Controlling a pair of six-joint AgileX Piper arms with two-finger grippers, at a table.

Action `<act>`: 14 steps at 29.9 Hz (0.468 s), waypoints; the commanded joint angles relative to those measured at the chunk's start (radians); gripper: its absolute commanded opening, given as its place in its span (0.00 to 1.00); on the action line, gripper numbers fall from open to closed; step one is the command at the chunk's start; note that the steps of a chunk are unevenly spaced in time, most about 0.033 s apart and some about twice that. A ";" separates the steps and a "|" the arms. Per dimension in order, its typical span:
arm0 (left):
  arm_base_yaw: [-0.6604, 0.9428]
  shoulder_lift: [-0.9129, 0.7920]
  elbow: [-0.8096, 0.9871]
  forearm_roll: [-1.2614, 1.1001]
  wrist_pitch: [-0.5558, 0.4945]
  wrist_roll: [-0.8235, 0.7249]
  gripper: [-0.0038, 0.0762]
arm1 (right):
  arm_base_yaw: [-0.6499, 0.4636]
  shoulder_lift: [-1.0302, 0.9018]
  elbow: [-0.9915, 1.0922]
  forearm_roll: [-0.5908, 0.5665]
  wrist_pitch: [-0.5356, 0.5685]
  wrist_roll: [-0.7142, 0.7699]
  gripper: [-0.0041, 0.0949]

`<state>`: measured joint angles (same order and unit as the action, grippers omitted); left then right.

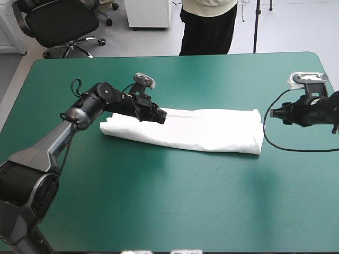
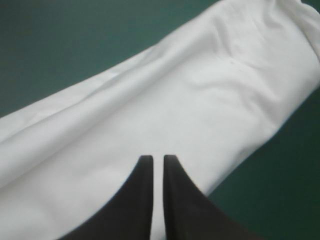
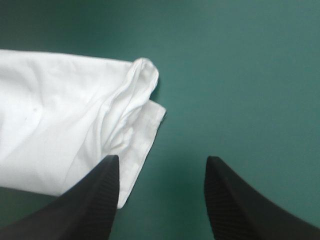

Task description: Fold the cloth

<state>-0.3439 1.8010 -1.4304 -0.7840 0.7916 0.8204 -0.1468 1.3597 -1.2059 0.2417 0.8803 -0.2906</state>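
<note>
One folded T-shirt (image 1: 201, 135) is lying mid-table; the left gripper (image 2: 154, 157) is hovering empty above it, nearly shut; the right gripper (image 3: 162, 158) is gaping empty.

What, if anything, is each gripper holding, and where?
Left gripper: fingers all but shut but empty, above the T-shirt, far edge near its left end. Right gripper: open, empty.

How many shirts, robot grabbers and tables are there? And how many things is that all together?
White T-shirt: 1
Black grippers: 2, the left gripper and the right gripper
Teal-green table: 1
Total: 4
</note>
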 commanded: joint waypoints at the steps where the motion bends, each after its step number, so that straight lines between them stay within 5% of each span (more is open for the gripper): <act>1: -0.047 -0.009 -0.032 -0.044 -0.022 0.019 0.03 | -0.010 -0.029 0.043 0.079 -0.037 -0.049 0.53; 14: -0.059 0.188 -0.032 -0.139 -0.015 0.022 0.03 | -0.010 -0.010 0.125 0.288 -0.118 -0.140 0.66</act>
<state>-0.3981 2.0200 -1.4317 -0.8630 0.7737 0.8374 -0.1485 1.3627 -1.0615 0.4759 0.7904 -0.4123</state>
